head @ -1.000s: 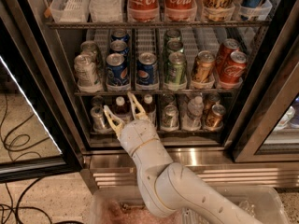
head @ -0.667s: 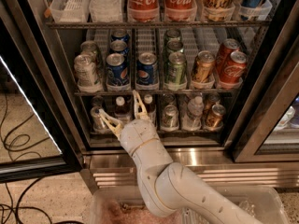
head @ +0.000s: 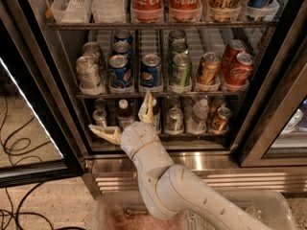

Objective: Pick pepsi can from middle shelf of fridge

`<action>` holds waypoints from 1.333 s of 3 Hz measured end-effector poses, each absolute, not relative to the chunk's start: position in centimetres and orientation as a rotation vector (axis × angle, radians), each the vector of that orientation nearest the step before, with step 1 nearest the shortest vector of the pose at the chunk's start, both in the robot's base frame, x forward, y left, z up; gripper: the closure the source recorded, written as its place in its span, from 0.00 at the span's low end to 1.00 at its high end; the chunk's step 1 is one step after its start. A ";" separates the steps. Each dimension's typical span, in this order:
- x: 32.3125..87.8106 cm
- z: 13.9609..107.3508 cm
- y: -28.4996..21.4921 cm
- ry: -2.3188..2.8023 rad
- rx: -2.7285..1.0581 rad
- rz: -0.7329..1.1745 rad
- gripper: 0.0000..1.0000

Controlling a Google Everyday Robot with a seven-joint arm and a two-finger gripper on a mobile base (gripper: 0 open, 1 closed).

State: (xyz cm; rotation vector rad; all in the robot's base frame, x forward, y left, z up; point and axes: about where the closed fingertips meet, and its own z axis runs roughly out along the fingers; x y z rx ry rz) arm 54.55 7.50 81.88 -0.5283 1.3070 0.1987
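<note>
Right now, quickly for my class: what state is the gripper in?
Gripper: open, holding nothing, just below the middle shelf, under a pepsi can.

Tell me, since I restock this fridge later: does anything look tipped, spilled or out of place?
Nothing stands out. The cans on the middle shelf, pepsi cans included, stand upright in their lanes. The gripper hangs open just below that shelf's front edge, holding nothing.

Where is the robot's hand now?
In the camera view, the open hand is lower centre-left, just below the middle shelf, under a front pepsi can.
</note>
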 end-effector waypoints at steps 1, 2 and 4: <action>55.4 81.9 8.2 1.302 -0.539 0.194 0.06; 55.9 81.9 8.8 1.299 -0.549 0.191 0.21; 57.3 82.4 9.6 1.284 -0.544 0.173 0.25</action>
